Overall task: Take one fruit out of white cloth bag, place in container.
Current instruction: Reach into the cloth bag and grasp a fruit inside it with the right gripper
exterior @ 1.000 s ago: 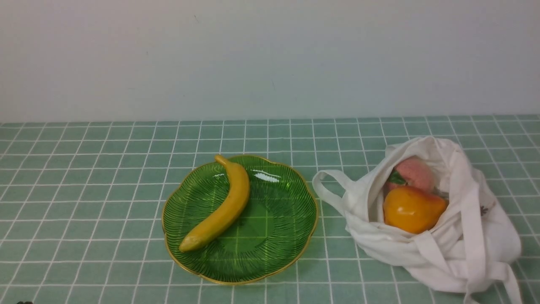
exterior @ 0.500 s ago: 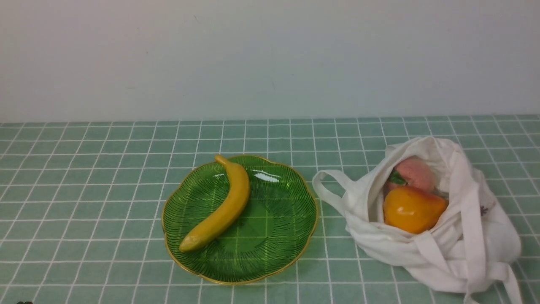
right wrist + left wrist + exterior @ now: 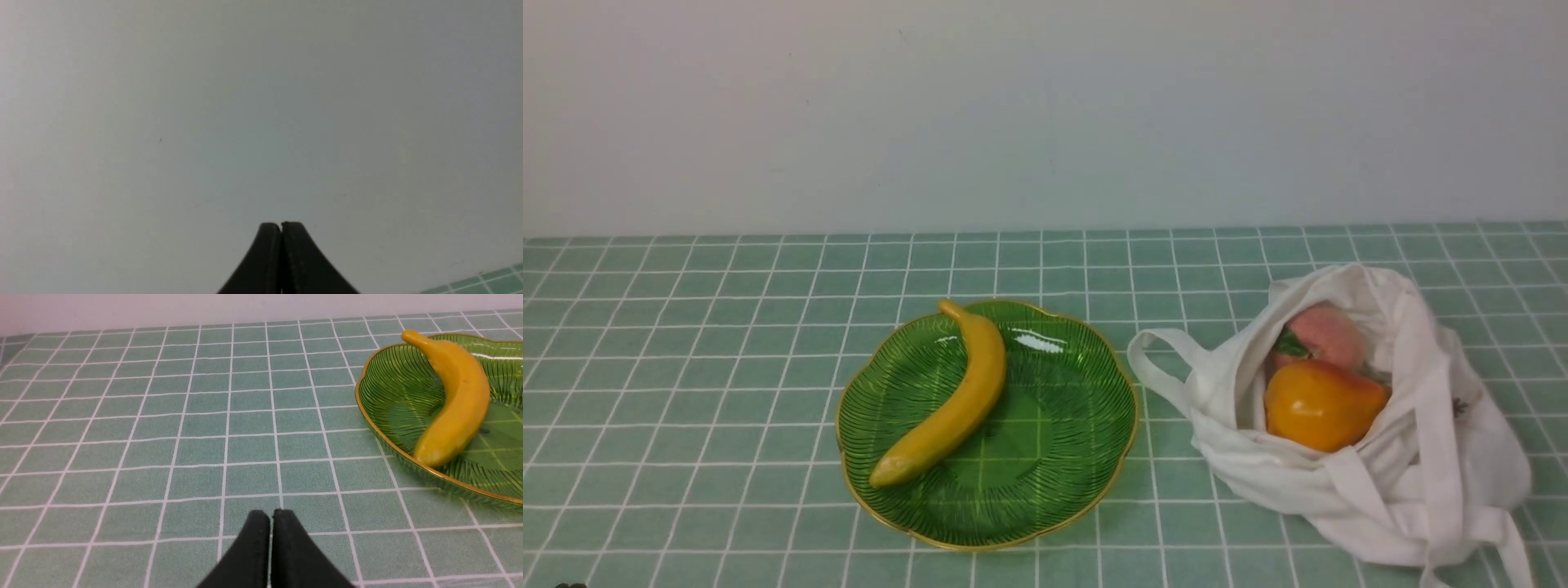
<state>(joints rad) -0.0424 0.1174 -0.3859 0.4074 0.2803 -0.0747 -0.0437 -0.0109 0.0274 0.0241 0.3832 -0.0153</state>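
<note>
An orange-yellow pear, the fruit (image 3: 1321, 405), lies in the open mouth of the white cloth bag (image 3: 1421, 465) at the right of the table. The container, a green glass plate with a gold rim (image 3: 1062, 425) (image 3: 380, 412), sits at the middle. Neither gripper shows in the front view. My left gripper (image 3: 271, 516) is shut and empty, low over the tiles to the left of the plate. In its own wrist view my right gripper (image 3: 281, 225) is shut and empty, facing the bare wall, with no fruit or bag in that view.
A long yellow banana (image 3: 956, 400) (image 3: 453, 404) lies across the plate's left half. A pink peach (image 3: 1327, 333) with a green leaf sits in the bag behind the pear. The bag's strap handle (image 3: 1156, 363) loops out toward the plate. A pale wall stands behind the green tiled tablecloth (image 3: 686, 367).
</note>
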